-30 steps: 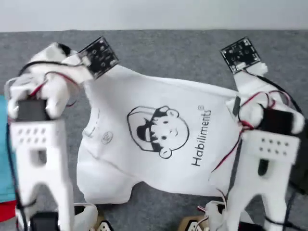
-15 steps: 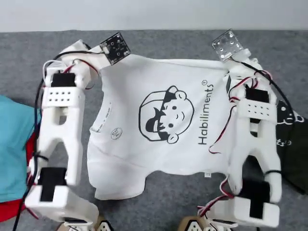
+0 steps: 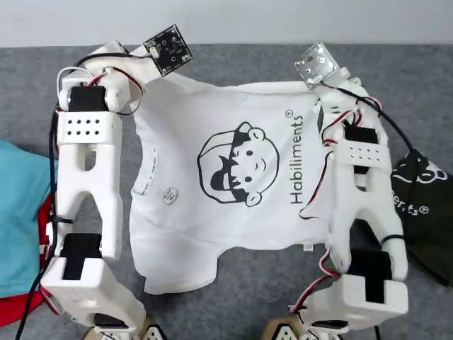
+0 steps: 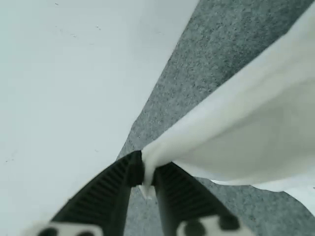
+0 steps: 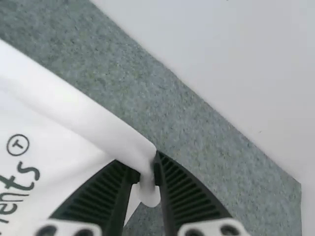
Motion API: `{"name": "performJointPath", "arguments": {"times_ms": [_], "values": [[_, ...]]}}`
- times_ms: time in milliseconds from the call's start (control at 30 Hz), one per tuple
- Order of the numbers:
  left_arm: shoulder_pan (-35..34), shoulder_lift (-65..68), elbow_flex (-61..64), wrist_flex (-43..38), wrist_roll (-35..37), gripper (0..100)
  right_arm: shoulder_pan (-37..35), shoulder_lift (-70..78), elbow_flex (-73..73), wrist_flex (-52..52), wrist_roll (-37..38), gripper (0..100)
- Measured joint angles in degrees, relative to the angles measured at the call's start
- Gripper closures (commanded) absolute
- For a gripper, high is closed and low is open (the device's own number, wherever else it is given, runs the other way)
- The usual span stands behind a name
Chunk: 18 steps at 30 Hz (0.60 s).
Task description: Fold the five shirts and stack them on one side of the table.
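On grey table (image 3: pixel 248 64), white cartoon-printed shirt (image 3: pixel 185 134), flat, front upward.

A grey table cover (image 3: pixel 241 67) of speckled, felt-like fabric was seen spread over the whole work surface in the high view, from the near edge to the far edge. Along that far edge it was met by a plain white wall (image 3: pixel 226 21), which was shown as a pale band, and the line between the two was drawn straight. In the left wrist view the grey cover (image 4: pixel 221 64) was bordered by the wall (image 4: pixel 74 73), on which a few faint specks were visible. In the right wrist view the cover (image 5: pixel 197 128) was again bounded by the wall (image 5: pixel 236 49), and its coarse fibres could be made out.
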Motion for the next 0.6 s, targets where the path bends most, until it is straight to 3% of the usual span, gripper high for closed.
{"name": "performJointPath", "arguments": {"times_ms": [200, 600], "values": [[0.0, 0.0, 0.0, 4.7, 0.0, 99, 0.1, 0.4, -0.2, 4.0, 0.0, 98.8], [4.4, -2.1, 0.0, 37.5, 0.0, 99, 0.6, -4.1, -0.2, 35.7, 0.0, 98.8]]}}
